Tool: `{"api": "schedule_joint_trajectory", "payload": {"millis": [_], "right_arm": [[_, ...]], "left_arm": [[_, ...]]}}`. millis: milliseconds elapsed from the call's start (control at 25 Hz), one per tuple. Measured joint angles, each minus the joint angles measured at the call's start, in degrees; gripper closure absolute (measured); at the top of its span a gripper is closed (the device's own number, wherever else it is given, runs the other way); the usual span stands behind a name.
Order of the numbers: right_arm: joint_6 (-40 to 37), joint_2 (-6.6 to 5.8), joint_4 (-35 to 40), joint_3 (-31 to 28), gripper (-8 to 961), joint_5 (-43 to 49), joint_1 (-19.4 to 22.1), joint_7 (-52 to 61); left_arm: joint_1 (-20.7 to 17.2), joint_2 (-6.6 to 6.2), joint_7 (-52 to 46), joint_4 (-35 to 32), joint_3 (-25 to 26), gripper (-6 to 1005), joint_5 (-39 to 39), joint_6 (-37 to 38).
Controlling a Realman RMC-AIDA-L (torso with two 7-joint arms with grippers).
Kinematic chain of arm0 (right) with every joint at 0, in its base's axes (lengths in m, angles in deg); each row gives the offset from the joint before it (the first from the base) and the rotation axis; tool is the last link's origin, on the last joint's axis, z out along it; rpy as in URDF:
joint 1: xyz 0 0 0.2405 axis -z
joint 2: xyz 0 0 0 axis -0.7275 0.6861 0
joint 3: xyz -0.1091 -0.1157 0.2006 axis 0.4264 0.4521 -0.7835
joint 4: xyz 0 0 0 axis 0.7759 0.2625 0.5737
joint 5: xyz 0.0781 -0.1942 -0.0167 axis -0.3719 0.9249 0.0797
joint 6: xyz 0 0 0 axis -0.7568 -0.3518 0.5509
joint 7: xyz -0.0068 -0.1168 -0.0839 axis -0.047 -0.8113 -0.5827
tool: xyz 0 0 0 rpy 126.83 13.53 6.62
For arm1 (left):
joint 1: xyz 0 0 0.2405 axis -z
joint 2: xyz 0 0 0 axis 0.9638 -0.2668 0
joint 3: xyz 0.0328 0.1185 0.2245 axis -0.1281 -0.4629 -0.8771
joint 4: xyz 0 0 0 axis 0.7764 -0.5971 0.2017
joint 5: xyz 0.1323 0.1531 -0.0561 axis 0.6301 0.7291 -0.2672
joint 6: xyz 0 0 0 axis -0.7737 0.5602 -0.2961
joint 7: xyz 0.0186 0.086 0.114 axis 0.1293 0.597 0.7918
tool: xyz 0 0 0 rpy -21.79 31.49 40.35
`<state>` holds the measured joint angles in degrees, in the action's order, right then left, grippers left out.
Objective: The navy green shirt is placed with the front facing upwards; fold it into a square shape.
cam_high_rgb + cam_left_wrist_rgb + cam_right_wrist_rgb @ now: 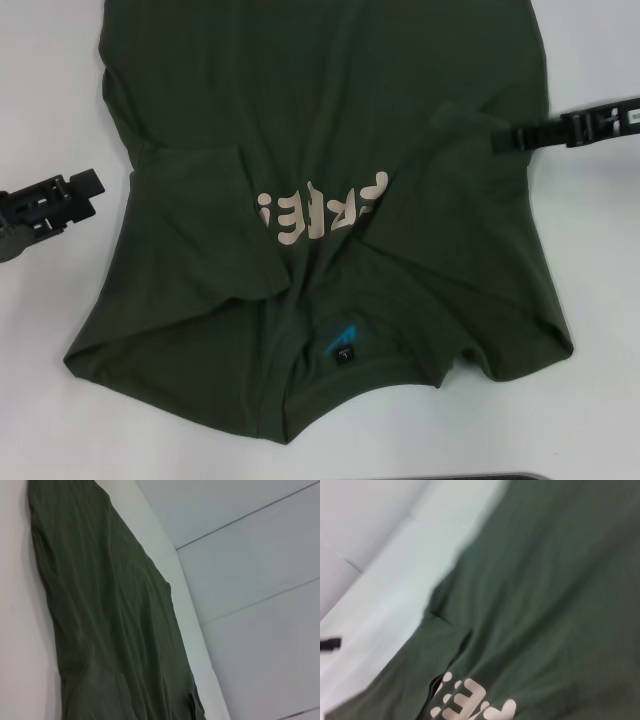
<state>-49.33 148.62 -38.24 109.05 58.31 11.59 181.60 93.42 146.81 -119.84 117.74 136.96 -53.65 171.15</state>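
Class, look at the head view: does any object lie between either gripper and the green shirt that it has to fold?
Nothing visible does. The left gripper sits on bare white table just off the navy green shirt, with only tabletop between. The right gripper already reaches over the shirt's edge.

- A white table (40, 90) is spreading flat, catching even light.
- A pale panelled wall (260, 580) with thin seams is rising beyond its edge.
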Motion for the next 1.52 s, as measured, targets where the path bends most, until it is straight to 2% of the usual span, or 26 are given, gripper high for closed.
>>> {"api": "schedule_joint_trajectory", "payload": {"millis": [80, 160, 240, 360, 480, 680, 720, 800, 1000, 1040, 1120, 1280, 1520], "right_arm": [[-0.27, 3.49, 6.28, -1.80, 337, -3.23, 4.60, -12.79], [1.07, 8.18, 13.36, -3.65, 335, -7.64, 10.14, -25.36], [2.22, 10.09, 15.95, -4.40, 333, -13.20, 13.70, -32.55], [0.21, 9.17, 13.95, -4.38, 302, -20.20, 16.06, -36.21], [-4.25, 8.49, 13.34, -5.07, 258, -19.85, 16.70, -33.30], [-10.26, 8.32, 11.60, -6.30, 184, -18.44, 17.36, -24.68], [-11.21, 8.11, 9.90, -6.70, 169, -18.32, 17.60, -22.46], [-11.52, 7.90, 9.04, -7.03, 172, -18.13, 17.72, -21.35], [-13.28, 6.86, 7.84, -7.52, 177, -14.98, 17.73, -17.47], [-13.65, 6.70, 7.77, -7.60, 177, -14.48, 17.59, -16.73], [-14.06, 6.36, 7.63, -7.78, 177, -14.07, 17.47, -15.73], [-13.97, 6.10, 7.43, -9.09, 176, -14.02, 17.63, -15.40], [-14.22, 5.56, 6.95, -9.81, 177, -13.97, 18.52, -14.81]], "left_arm": [[0.00, -0.21, 1.40, 0.18, -0.19, 344, 0.07, 0.61], [0.00, -0.46, 4.51, 0.31, -0.19, 344, 0.10, 2.20], [-0.08, -0.53, 8.65, 0.44, 0.15, 344, -0.09, 4.52], [-0.99, -0.39, 15.76, 0.68, 0.52, 343, -0.84, 6.26], [-2.65, 0.06, 21.64, 1.28, 0.25, 343, -0.88, 6.41], [-6.03, 0.15, 27.15, 1.43, -0.09, 343, -0.35, 10.29], [-7.23, -0.41, 24.56, 1.38, -0.10, 343, 0.28, 11.11], [-7.57, -0.76, 22.75, 1.23, -0.10, 349, 0.83, 11.13], [-10.24, -3.95, 6.02, -0.03, 0.21, 363, 3.26, 11.50], [-10.89, -4.58, 0.06, 0.32, 0.05, 366, 3.35, 12.24], [-10.89, -4.58, 0.06, 0.32, 0.05, 372, 3.35, 12.24], [-9.92, -4.91, -8.40, 0.59, -0.30, 384, 7.60, 10.88], [-6.87, -3.86, -9.22, -0.05, -0.32, 404, 15.17, 8.41]]}}
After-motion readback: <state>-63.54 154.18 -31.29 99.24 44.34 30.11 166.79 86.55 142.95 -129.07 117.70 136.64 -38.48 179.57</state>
